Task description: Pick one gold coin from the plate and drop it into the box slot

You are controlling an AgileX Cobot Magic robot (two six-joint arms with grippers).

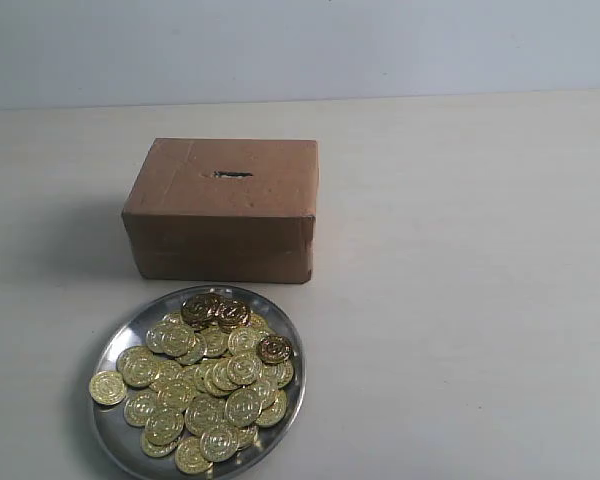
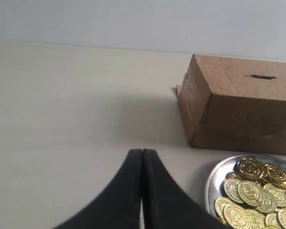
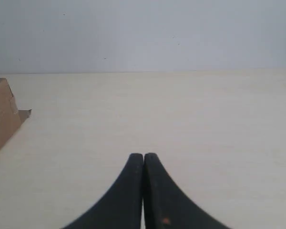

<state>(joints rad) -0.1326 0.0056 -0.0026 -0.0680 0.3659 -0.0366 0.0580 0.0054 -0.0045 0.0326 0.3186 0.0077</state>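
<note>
Left gripper (image 2: 142, 153) and right gripper (image 3: 143, 156) each have their fingers pressed together, holding nothing, above the table (image 1: 460, 300). Gold coins (image 1: 205, 385) lie heaped on the plate (image 1: 108, 425), just beside the box (image 1: 225, 215) on the exterior camera's side. The slot (image 1: 233, 175) is in the box's top face.

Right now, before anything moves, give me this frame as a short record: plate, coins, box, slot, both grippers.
plate: silver, in front of the box, not touching it
coins: gold, heaped on the plate
box: brown cardboard, closed
box slot: dark slit in the top face, uncovered
left gripper: shut, empty
right gripper: shut, empty
stage: no coin picked yet
</note>
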